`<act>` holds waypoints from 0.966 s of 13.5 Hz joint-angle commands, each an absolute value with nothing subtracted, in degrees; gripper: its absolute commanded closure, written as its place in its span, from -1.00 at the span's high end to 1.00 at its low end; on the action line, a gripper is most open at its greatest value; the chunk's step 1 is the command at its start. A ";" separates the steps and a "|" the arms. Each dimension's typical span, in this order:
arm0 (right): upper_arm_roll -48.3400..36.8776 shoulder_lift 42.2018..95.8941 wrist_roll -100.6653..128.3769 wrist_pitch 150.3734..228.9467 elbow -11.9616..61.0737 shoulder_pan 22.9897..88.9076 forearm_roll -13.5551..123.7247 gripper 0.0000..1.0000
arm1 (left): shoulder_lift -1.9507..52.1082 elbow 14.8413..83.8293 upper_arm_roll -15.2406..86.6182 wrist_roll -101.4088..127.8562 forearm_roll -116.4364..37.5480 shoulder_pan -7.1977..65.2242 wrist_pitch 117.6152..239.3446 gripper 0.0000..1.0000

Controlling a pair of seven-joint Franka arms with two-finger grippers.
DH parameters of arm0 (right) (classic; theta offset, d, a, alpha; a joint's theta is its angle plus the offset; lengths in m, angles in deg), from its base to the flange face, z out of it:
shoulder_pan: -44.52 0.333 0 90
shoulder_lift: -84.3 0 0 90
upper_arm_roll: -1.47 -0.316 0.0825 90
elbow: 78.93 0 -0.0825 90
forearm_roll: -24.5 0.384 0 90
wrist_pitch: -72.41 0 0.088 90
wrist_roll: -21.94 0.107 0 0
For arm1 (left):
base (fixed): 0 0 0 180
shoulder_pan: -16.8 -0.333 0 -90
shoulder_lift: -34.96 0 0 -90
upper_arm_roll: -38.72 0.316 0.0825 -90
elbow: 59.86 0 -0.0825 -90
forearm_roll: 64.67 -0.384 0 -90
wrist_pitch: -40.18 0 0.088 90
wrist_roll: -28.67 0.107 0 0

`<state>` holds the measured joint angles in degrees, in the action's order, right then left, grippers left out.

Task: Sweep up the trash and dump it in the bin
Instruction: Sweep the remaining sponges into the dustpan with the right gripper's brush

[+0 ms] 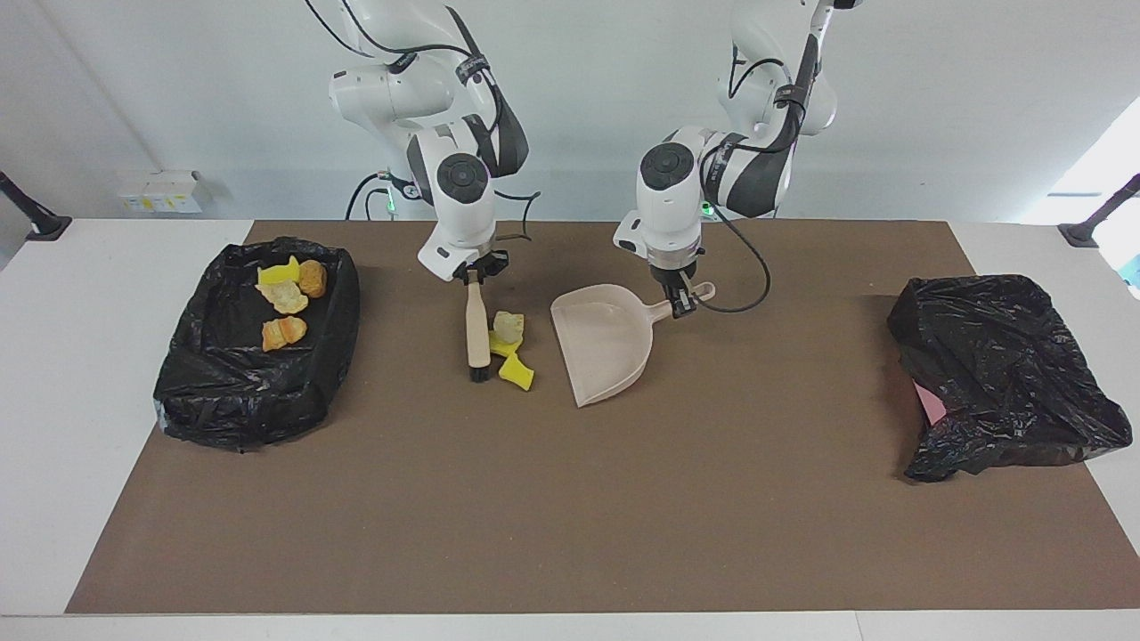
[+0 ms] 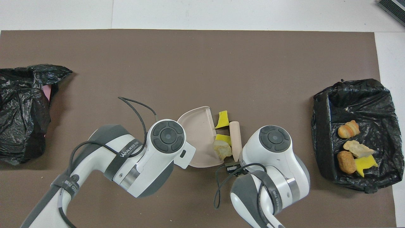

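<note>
Trash is split into two groups, located here relative to the beige dustpan [image 1: 604, 343]. Three pieces [image 1: 509, 347], two yellow wedges and one pale tan chunk, lie on the brown mat [image 1: 570, 516] just beside the dustpan's open edge, toward the right arm's end of the table. Four further pieces [image 1: 287, 303] lie inside a black-lined bin [image 1: 258, 392] well apart from the dustpan, at that same end.

The right gripper [image 1: 475, 271] is closed on the upper end of a brush [image 1: 478, 329]; the brush lies along the three pieces, on their side away from the dustpan. Its bristles show only as a dark tip, and in the overhead view the arm hides the grip.

The left gripper [image 1: 681, 301] is clamped on the dustpan's handle, with the pan resting on the mat. From overhead, the left arm covers the handle entirely.

A second black bag [image 1: 1002, 374] lies well apart from the dustpan toward the left arm's end, crumpled over something pink that is mostly hidden; the overhead view cuts it off at the edge.
</note>
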<state>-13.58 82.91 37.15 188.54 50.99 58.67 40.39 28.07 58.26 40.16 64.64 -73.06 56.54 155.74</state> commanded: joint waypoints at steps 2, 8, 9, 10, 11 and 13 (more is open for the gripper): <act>-13.74 80.87 32.75 184.49 45.80 58.50 49.10 -1.00 | 26.18 59.41 40.91 61.72 -74.16 58.89 159.00 -1.00; -13.38 85.53 28.18 169.10 38.41 54.63 33.17 -1.00 | 25.47 58.61 41.18 61.10 -74.16 56.53 160.07 -1.00; -13.47 85.97 29.49 168.57 38.75 54.98 29.63 -1.00 | 25.91 58.61 41.09 62.49 -74.25 54.09 160.07 -1.00; -13.47 86.67 32.29 166.83 39.28 55.42 28.29 -1.00 | 26.17 58.18 41.00 65.81 -74.16 51.89 160.07 -1.00; -13.47 87.72 36.58 165.16 39.63 56.38 28.01 -1.00 | 26.44 57.48 41.00 68.98 -73.99 50.12 160.07 -1.00; -13.56 91.05 44.06 164.17 42.43 59.28 27.83 -1.00 | 26.35 56.16 41.00 73.20 -73.64 46.61 159.98 -1.00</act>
